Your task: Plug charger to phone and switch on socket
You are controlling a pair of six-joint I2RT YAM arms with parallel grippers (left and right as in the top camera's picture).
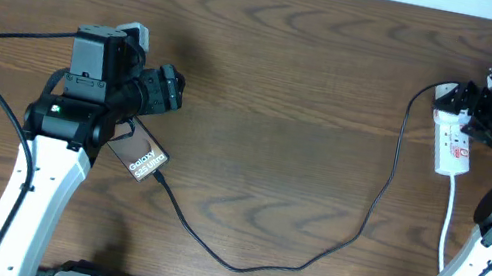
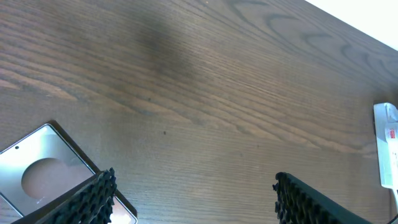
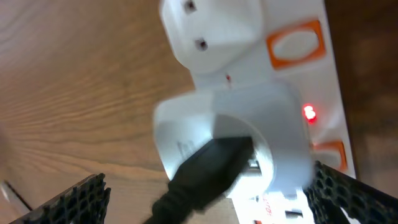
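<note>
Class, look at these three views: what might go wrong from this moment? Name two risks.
1. The right gripper straddles the adapter in the socket. Backing off carelessly might snag the cable and loosen it.
2. The left gripper hangs open near the phone. A nudge could shift the phone and tug the cable from its end.

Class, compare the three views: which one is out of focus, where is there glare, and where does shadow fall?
Right wrist view: blurred throughout, the power strip and the white plug in it soft-edged, a red light glowing. Left wrist view: wood grain sharp, the phone washed pale by reflected light. Overhead view: sharp and evenly lit, with one soft dark patch of shadow on the table.
</note>
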